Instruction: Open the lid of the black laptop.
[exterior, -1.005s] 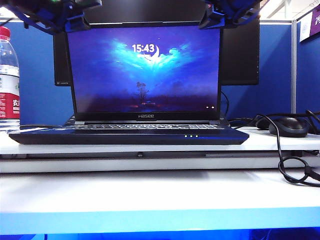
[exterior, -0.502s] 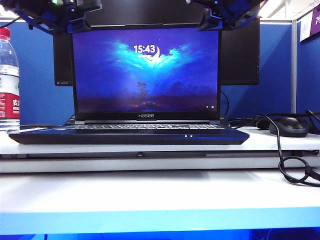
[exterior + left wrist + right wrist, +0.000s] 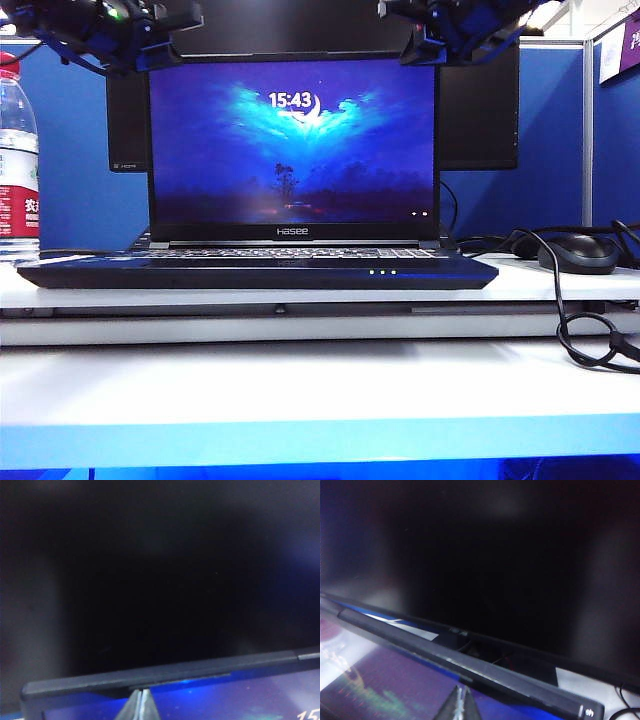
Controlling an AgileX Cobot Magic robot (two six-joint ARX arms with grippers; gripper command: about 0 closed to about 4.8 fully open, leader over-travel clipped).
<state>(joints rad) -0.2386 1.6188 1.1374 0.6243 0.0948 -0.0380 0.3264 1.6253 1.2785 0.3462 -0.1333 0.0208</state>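
Black lid upright between both grippers.

The exterior view is bright, and the glowing blue screen tints the white table. Both wrist views are dark and blurred.

The black laptop is showing a glowing blue, cloud-patterned lid screen below both black pincers, above a white bench.

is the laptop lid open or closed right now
Open. The lid stands near upright over the black laptop, its lit screen showing 15:43. The left end effector and right end effector sit at its top corners.
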